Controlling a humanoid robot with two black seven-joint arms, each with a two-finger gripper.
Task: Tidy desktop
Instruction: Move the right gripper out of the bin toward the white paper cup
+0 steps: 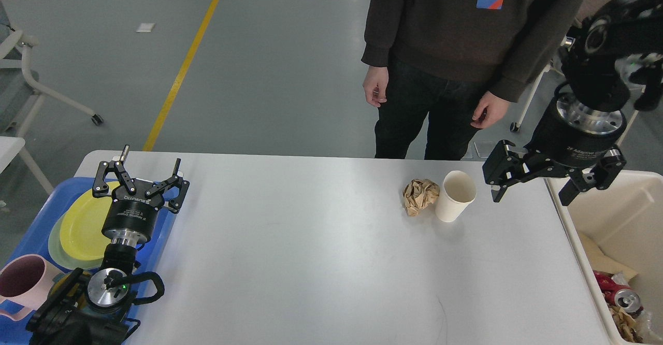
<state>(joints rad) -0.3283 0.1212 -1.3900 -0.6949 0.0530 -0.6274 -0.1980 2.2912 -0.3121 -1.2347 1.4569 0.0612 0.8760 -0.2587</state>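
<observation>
The white desktop (311, 252) fills the middle of the head view. On its far right part a crumpled brown paper ball (420, 196) lies against a white paper cup (454, 196) that leans slightly. My right gripper (531, 196) hangs open and empty above the desktop's right edge, just right of the cup, fingers pointing down. My left gripper (139, 170) stands open and empty over the blue tray at the far left, fingers pointing away from me.
A blue tray (36, 231) at the left holds a yellow plate (83, 228) and a pink mug (23, 283). A cream bin (616, 220) with rubbish, including a can (624, 298), stands at the right. A person (456, 49) stands behind the desktop's far edge.
</observation>
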